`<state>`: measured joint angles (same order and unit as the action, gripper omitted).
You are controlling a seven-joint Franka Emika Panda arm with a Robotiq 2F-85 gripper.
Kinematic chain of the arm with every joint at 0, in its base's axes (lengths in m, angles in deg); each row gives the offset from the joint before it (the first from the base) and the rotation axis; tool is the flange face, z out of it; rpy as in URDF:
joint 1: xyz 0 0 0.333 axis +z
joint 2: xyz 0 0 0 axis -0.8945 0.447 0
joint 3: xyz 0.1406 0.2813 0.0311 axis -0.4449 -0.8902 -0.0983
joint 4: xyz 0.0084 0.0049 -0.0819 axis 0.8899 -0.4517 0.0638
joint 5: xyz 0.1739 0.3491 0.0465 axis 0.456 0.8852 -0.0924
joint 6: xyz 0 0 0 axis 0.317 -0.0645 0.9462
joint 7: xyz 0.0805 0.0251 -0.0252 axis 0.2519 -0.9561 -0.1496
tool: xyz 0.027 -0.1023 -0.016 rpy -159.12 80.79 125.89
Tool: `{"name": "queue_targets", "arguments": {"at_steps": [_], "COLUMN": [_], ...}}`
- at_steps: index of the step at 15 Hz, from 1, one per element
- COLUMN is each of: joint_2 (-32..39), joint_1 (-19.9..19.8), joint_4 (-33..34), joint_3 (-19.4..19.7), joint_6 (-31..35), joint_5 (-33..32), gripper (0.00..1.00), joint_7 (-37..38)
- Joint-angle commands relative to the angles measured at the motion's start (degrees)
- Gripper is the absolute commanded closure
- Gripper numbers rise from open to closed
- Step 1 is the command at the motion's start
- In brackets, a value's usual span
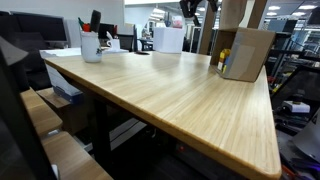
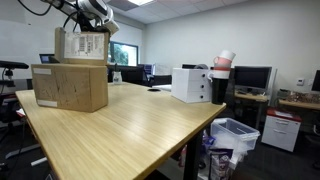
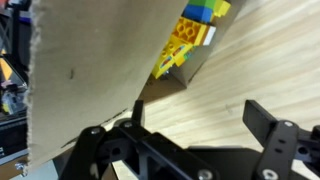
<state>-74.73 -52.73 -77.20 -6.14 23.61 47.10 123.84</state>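
Note:
An open cardboard box [image 1: 245,55] [image 2: 70,86] stands on the wooden table [image 1: 170,95] [image 2: 130,130], one flap [image 2: 86,45] [image 3: 90,70] raised upright. Inside it the wrist view shows yellow, blue and green toy blocks [image 3: 188,32]. My gripper [image 3: 200,120] hangs above the box beside the raised flap, also seen high up in both exterior views [image 1: 190,9] [image 2: 100,15]. Its two black fingers [image 3: 262,122] stand wide apart with only bare table between them. It touches nothing.
A white mug [image 1: 91,46] with pens stands at a far table corner. A white box [image 2: 190,85] and stacked cups [image 2: 222,64] sit at the table's far side. A bin [image 2: 236,136] with a bag stands on the floor. Desks and monitors surround the table.

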Motion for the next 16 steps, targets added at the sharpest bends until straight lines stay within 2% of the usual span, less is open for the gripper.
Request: {"name": "queue_targets", "arguments": {"at_steps": [1,4,6,7,12,14,15,16], "joint_2": [-6.58,-11.93,-17.74,-21.35,-32.91,-40.32,-33.13,-37.03], "joint_1": [-1.34,-1.35,-1.45,-1.64,-2.16,-2.53,-3.77,-4.02], "joint_4": [-7.32,-14.27,-21.51,-25.45,-37.82,-45.38,-37.42,-41.49], "joint_3": [-0.75,-1.40,-2.53,-3.20,-6.12,-7.25,-8.19,-8.72], "joint_6": [11.44,20.72,28.71,33.01,45.31,53.33,47.11,50.73], "joint_5": [-2.40,-4.81,-6.55,-6.14,-7.14,-4.82,-4.39,-4.05], "gripper": [0.00,0.00,0.00,0.00,0.00,0.00,0.00,0.00], "joint_7": [-1.45,-0.35,0.79,1.82,3.20,4.18,2.10,2.31]}}
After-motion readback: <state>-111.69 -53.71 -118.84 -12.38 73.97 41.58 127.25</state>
